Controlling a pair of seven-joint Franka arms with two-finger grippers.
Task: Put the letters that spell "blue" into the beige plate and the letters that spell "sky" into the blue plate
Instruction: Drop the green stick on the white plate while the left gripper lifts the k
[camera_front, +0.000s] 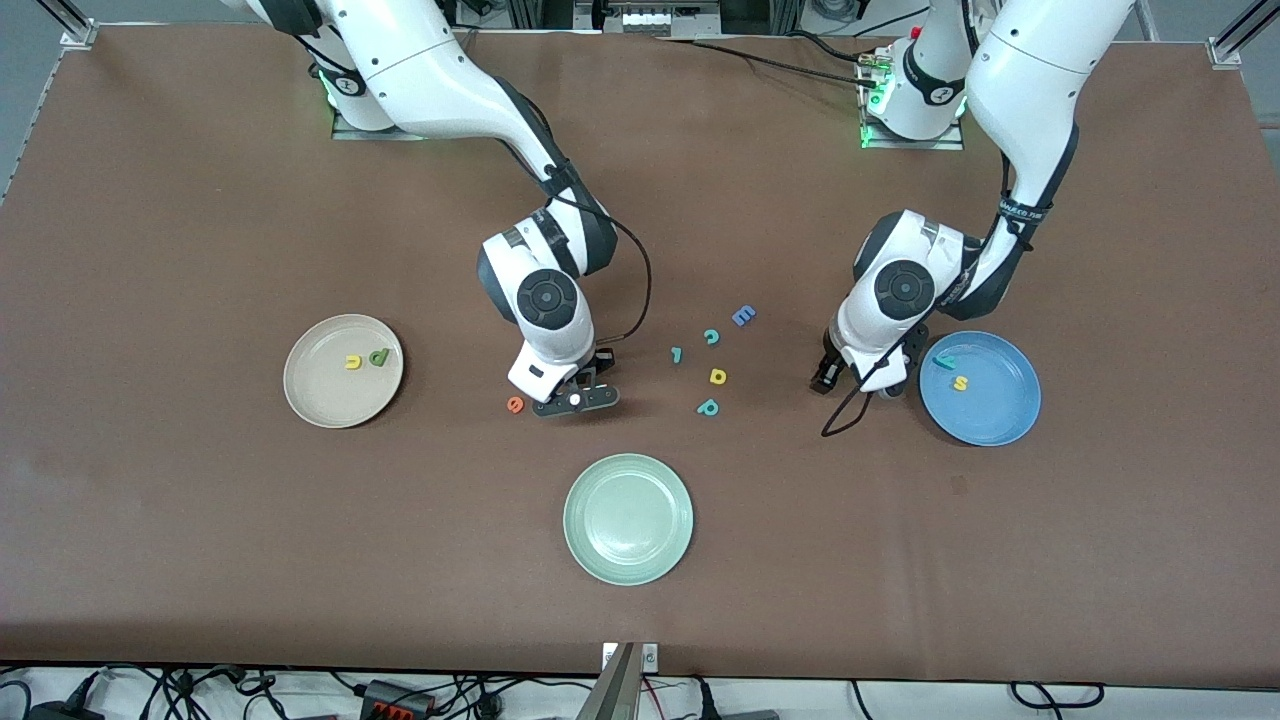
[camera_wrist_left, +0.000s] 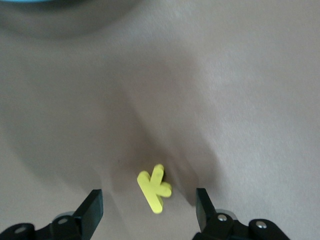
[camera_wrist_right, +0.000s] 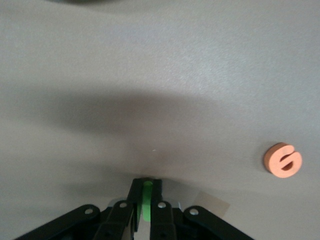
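Robotics lab: two bolted arms, brown-covered table (camera_front: 200, 200), aluminium framing, cables (camera_front: 400, 695) along edge.

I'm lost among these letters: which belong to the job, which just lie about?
Job: beige plate, yellow u, green b, blue plate, teal y, yellow s, orange e, green bar, yellow k.
Lying about: pale green plate, blue E, teal letters, small yellow letter.

three plates (camera_front: 343, 371), twelve letters (camera_front: 717, 376)

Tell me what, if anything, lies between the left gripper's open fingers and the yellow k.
Nothing visible does. In the left wrist view the yellow k lies on bare table between the left gripper's open fingers, apart from both. The blue plate sits just beside that gripper, with no letter in between.
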